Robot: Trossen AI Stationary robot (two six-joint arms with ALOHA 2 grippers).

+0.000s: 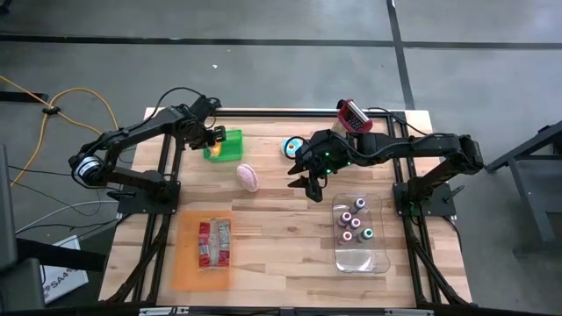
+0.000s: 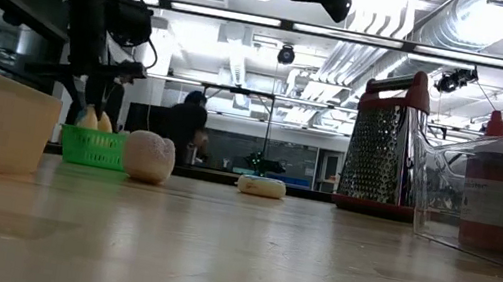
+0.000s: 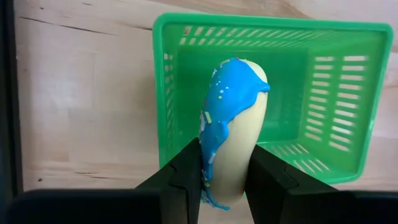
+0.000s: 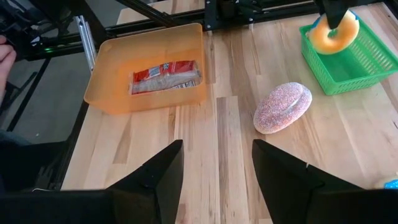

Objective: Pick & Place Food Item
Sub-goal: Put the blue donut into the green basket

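We've got the left gripper (image 3: 225,177) right up close, jaws pinching a pale donut (image 3: 231,127) on edge, blue icing with sprinkles down one side, held just above the green basket (image 3: 348,93). Right gripper (image 1: 313,188) hangs mid-table, jaws spread, near the pink sprinkled bun (image 1: 248,177).

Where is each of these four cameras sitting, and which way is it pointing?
High: overhead, straight down; both arms.
Low: tabletop level, across to the room; arms above.
Left wrist: on the left arm; left gripper holds a blue-iced donut over the green basket.
Right wrist: right gripper open, facing the orange tray.
Both wrists share basket and donut.
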